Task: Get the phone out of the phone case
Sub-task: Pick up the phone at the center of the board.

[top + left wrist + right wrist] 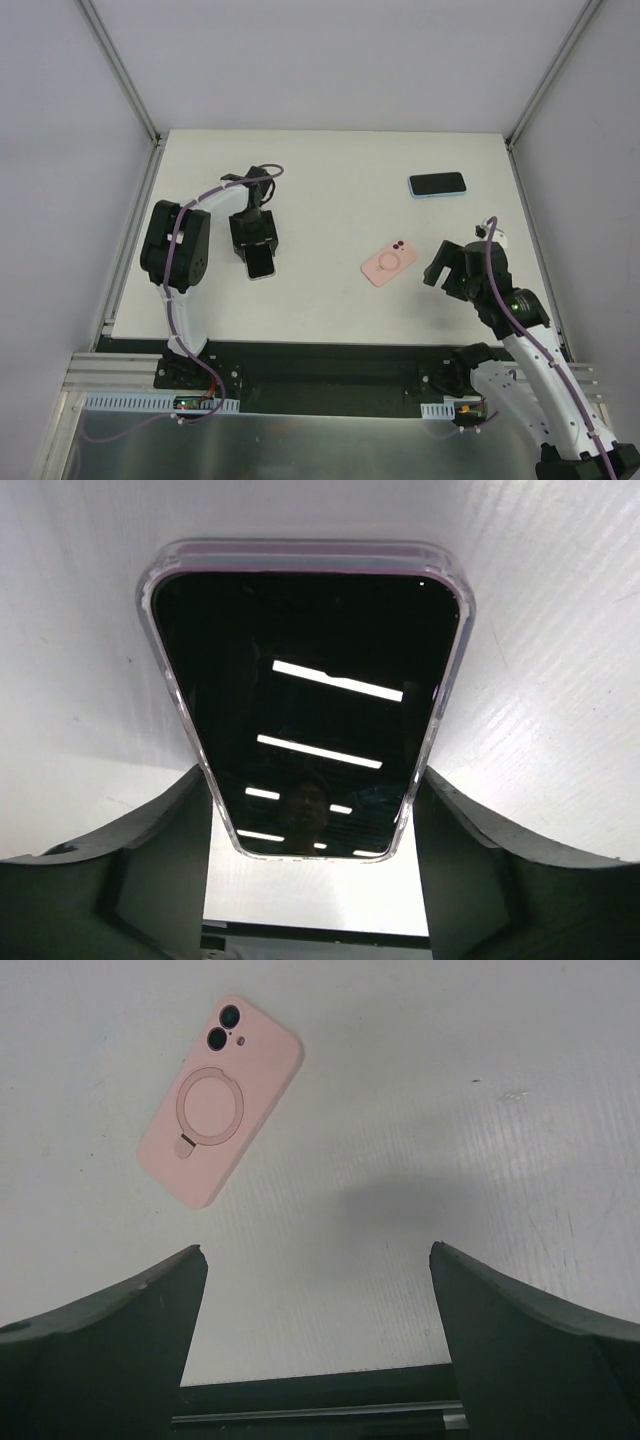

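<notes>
A phone in a clear case (pixel 305 705) lies screen up on the white table (pixel 330 160); it also shows in the top view (pixel 262 267). My left gripper (pixel 312 815) (pixel 257 250) is shut on the far end of this cased phone, with its fingers (pixel 170 850) pressed against both long sides. A pink phone case (pixel 221 1100) (pixel 388 262) lies back up, its ring stand and camera lenses showing. My right gripper (pixel 318 1260) (pixel 445 264) is open and empty, hovering just right of the pink case and nearer than it.
A dark phone with a light blue rim (pixel 437 184) lies screen up at the back right. The enclosure's metal posts (pixel 120 70) stand at the table's back corners. The black base rail (pixel 320 365) runs along the near edge.
</notes>
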Controlling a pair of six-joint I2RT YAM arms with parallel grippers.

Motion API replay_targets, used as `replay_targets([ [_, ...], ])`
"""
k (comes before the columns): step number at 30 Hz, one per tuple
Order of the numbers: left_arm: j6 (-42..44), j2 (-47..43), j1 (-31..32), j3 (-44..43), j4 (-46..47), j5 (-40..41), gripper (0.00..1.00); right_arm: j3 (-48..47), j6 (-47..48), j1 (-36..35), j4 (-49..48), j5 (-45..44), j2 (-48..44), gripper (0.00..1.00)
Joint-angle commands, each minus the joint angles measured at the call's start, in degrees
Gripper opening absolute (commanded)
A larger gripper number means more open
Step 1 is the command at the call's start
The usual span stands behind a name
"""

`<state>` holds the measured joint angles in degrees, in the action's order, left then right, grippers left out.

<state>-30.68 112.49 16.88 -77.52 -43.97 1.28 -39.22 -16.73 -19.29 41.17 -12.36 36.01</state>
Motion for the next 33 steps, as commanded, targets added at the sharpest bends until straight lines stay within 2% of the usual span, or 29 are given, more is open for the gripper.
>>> replay_targets([
  [1,0.70,-0.85,-0.63,0.70,5.29,-1.18,0.50,0.46,-4.00,-0.31,-1.17,4.52,1.42,0.96],
  [7,0.36,-9.02,0.16,2.72,7.75,-11.62,0.45,3.18,-14.19,-3.02,-13.37,17.35,6.07,0.97],
  [9,-0.79,-10.35,0.52,3.77,8.19,-14.10,0.45,3.80,-18.40,-5.31,-19.09,17.90,8.10,0.97],
  [12,-2.45,-13.07,1.48,5.44,9.60,-18.14,0.45,2.40,-21.75,-13.11,-25.51,16.85,13.81,0.97],
  [18,-4.56,-15.01,4.30,5.80,10.48,-23.07,0.45,-5.23,-24.66,-25.77,-35.97,15.35,30.24,0.99],
  [22,-5.97,-16.77,5.09,5.97,10.48,-24.83,0.45,-8.06,-25.98,-29.75,-42.47,14.20,38.94,0.89],
  [23,-6.50,-17.12,5.26,6.06,10.39,-25.18,0.44,-8.06,-26.59,-30.02,-46.14,14.47,39.92,0.88],
  [24,-6.76,-17.82,5.44,6.06,10.39,-25.97,0.45,-8.06,-26.77,-30.28,-47.83,14.73,41.41,0.81],
  [27,-7.47,-18.97,5.61,6.15,10.39,-27.11,0.44,-8.94,-26.77,-30.81,-51.27,15.35,43.96,0.75],
  [33,-8.70,-20.29,5.62,5.89,10.39,-28.17,0.44,-12.89,-26.34,-31.95,-52.15,16.14,48.36,0.70],
])
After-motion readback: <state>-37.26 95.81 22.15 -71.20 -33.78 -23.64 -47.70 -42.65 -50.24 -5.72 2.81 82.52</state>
